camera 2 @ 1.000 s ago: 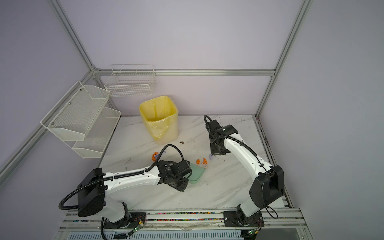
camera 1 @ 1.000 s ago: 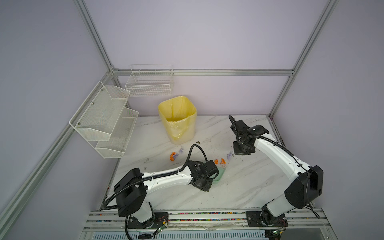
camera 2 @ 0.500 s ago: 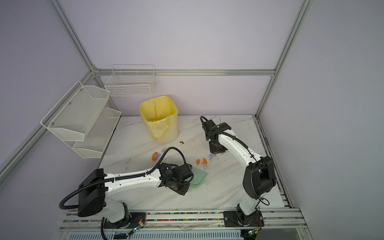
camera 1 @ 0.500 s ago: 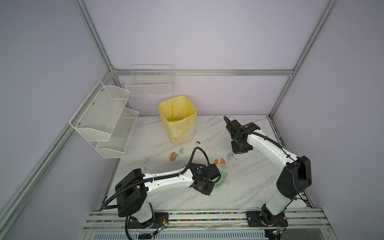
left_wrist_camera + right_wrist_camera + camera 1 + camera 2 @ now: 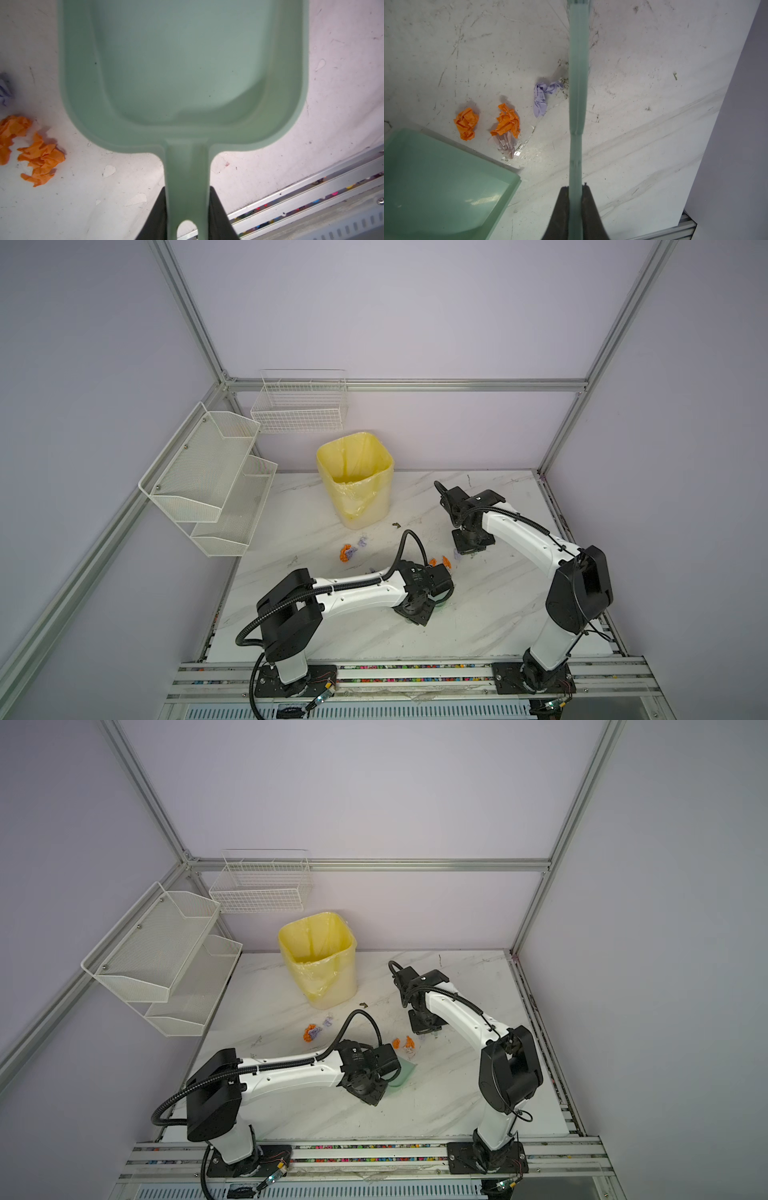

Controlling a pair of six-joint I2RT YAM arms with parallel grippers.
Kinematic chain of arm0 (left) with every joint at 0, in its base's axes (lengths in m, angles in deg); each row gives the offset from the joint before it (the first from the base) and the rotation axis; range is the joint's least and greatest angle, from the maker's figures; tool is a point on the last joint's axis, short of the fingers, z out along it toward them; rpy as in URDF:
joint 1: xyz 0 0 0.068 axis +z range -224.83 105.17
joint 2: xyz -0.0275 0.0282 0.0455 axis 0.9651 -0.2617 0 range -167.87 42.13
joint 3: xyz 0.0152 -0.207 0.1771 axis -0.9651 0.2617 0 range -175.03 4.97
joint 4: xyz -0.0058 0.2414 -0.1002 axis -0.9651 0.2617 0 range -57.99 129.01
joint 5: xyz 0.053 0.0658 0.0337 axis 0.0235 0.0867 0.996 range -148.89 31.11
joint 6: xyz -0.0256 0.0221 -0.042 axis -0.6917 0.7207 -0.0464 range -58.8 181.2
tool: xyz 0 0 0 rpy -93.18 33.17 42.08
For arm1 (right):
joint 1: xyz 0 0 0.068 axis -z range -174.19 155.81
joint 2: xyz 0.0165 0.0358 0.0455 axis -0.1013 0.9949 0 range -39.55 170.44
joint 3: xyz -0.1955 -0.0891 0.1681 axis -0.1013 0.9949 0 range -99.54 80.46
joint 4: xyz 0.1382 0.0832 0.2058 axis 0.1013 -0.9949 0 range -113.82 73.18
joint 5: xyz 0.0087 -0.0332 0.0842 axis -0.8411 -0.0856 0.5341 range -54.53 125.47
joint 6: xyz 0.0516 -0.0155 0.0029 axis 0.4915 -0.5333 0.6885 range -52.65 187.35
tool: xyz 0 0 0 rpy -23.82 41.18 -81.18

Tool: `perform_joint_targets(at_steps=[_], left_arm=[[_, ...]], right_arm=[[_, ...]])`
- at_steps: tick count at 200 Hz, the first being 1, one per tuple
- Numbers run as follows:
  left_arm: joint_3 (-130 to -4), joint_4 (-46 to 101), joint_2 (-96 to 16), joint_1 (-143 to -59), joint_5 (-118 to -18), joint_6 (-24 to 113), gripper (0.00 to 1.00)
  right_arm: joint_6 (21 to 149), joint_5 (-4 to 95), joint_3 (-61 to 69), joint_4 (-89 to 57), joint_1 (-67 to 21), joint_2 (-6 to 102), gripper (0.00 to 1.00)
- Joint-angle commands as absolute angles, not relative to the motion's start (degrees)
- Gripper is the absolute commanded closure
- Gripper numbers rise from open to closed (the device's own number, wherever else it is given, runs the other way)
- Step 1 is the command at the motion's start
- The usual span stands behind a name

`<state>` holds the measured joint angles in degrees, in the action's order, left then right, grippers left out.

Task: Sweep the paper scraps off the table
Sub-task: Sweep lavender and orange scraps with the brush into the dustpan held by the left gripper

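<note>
Around dustpan handle (image 5: 187, 166), left claw (image 5: 187, 193) snug

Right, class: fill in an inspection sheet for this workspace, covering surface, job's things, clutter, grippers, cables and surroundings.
Surface: table, white marble, scuffed.
Job's things: scraps loose by the dustpan, none seen in it; more near the bin.
Clutter: dark speck by the bin.
Grippers: left gripper shut on dustpan handle; right gripper shut on brush.
Cables: black cable loops above left arm.
Surroundings: wire racks, lilac walls.

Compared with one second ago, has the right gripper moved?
Yes: in a top view the right gripper has shifted slightly left, nearer the yellow plastic bin.
</note>
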<state>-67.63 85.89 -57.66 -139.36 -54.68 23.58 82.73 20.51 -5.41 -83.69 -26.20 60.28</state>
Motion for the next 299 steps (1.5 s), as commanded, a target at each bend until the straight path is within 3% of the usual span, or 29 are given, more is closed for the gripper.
perform_joint_targets(at_steps=[1, 210, 299], left_arm=[[-72.7, 86.2, -58.8, -138.9, -53.9, 25.0, 0.9], [-73.5, 80.5, -64.0, -132.7, -61.8, 29.2, 0.88], [-71.9, 78.8, -64.3, -130.6, -63.0, 30.6, 0.89]], right_arm=[[81.4, 21.7, -4.6, -83.3, -26.6, 59.7, 1.0], [77.7, 38.7, 2.3, -80.8, -31.8, 56.3, 1.0], [80.2, 49.5, 9.9, -78.9, -32.7, 45.6, 1.0]])
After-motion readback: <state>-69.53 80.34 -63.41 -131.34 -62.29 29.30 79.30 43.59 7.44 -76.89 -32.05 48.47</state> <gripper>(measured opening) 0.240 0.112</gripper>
